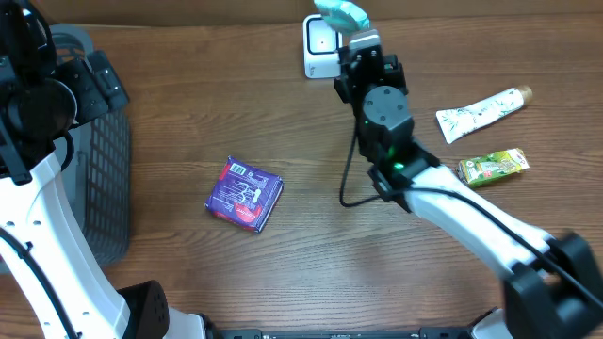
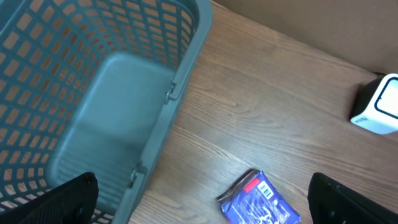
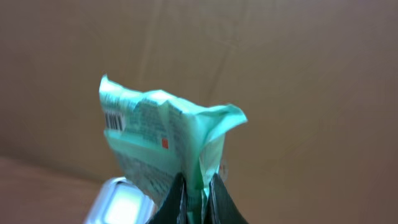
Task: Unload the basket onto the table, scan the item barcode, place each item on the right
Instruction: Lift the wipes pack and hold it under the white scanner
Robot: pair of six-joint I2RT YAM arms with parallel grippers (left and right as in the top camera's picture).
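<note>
Right end effector [image 1: 356, 34] pinched shut on the mint-green packet [image 1: 341, 13], held just above the white scanner [image 1: 320, 49] at the far edge of the worktop [image 1: 283, 113] — presenting step in hand — next likely calls for turning the barcode [image 3: 113, 119] toward the scanner window.

Mint-green packet [image 3: 163, 140] with black stripy barcode [image 3: 113, 120] upper left. Purple packet [image 1: 245, 194] with white marks. Grey basket [image 2: 186, 56], criss-cross holes. White scanner [image 1: 318, 52]. Brown woody table [image 1: 236, 104].
</note>
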